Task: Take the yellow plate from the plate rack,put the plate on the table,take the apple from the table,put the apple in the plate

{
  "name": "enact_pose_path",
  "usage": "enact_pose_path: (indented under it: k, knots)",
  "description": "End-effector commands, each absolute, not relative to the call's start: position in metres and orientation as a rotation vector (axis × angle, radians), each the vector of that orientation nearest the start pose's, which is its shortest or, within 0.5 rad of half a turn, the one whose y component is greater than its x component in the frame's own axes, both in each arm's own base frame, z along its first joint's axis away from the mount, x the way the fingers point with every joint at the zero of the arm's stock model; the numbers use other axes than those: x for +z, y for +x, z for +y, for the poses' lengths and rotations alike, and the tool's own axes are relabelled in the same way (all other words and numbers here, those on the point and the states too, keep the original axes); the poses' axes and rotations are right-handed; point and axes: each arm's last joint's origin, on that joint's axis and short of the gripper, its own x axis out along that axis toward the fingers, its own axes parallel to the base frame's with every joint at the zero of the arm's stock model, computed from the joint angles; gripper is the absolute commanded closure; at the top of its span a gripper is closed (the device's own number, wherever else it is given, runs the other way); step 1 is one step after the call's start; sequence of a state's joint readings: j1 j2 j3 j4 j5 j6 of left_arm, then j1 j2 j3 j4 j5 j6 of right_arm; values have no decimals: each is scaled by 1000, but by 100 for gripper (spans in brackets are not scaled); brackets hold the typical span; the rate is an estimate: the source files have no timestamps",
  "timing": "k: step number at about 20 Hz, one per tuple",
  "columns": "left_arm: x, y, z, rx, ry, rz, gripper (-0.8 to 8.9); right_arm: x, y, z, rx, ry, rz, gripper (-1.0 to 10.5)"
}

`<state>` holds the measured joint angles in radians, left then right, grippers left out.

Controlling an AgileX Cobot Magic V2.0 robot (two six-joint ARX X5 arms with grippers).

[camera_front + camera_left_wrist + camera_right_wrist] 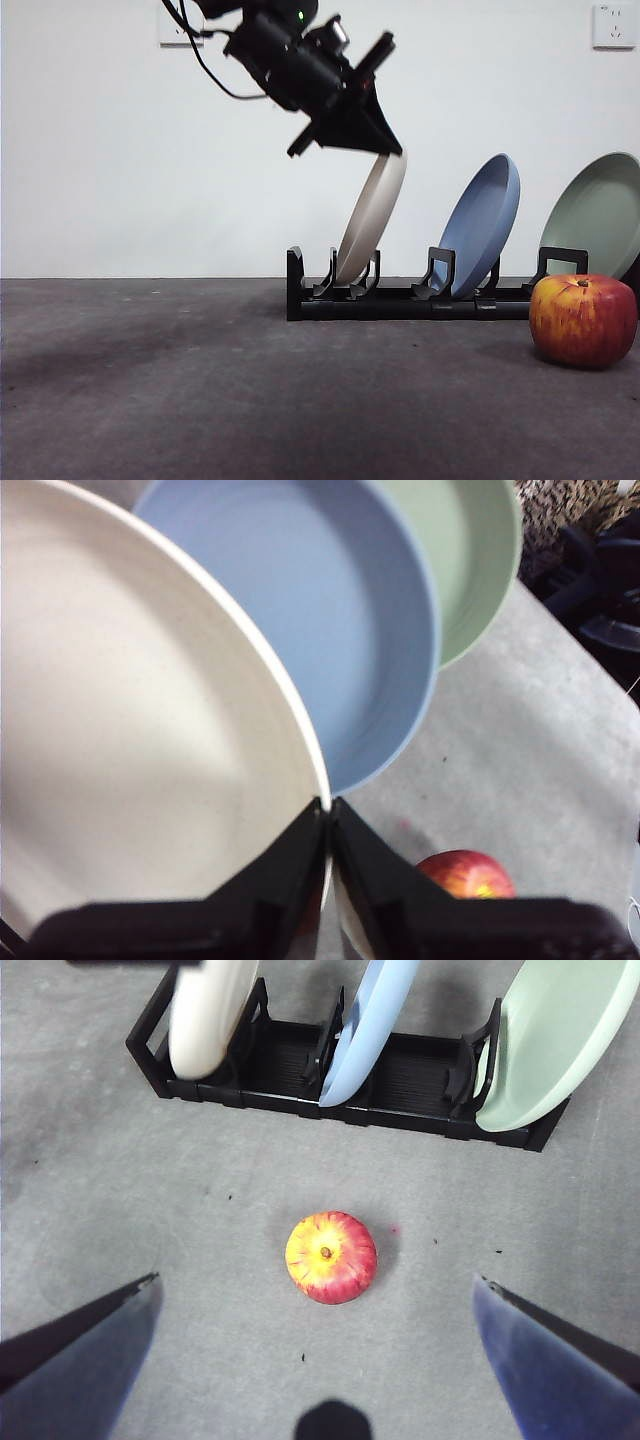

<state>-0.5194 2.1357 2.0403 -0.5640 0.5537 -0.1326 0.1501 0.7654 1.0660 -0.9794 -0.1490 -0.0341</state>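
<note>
At the plate rack (400,298), the left gripper (385,150) has its fingers clamped on the yellow plate (370,222), not yet lifted out; the right gripper's (320,1295) fingers spread above the apple (331,1257), untouched.

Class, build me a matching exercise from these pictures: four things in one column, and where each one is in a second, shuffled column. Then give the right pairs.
Things:
1. yellow plate
2. blue plate
3. pale green plate
4. apple

Places:
A. on the table, in front of the plate rack
B. middle slot of the rack
C. end slot, rim gripped by the left gripper
D. end slot nearest the apple, untouched

Pairs: 1-C, 2-B, 3-D, 4-A
</note>
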Motion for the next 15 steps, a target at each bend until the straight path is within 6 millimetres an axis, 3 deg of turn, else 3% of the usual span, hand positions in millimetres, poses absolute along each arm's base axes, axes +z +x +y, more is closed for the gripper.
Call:
enact_pose_path:
  k: [1, 5, 9, 11, 15]
  knots:
    - [329, 408, -244, -989, -129, 695, 822, 357, 119, 22, 298, -28, 668, 321]
    - [354, 397, -235, -995, -129, 638, 822, 357, 119, 22, 298, -28, 666, 321]
    - [391, 372, -224, -1059, -103, 565, 821, 357, 119, 22, 299, -29, 665, 321]
    - [413, 348, -216, -1060, -24, 538, 821, 357, 119, 22, 299, -29, 665, 321]
    - [447, 278, -201, -929, 308, 550, 820, 358, 119, 22, 299, -27, 658, 321]
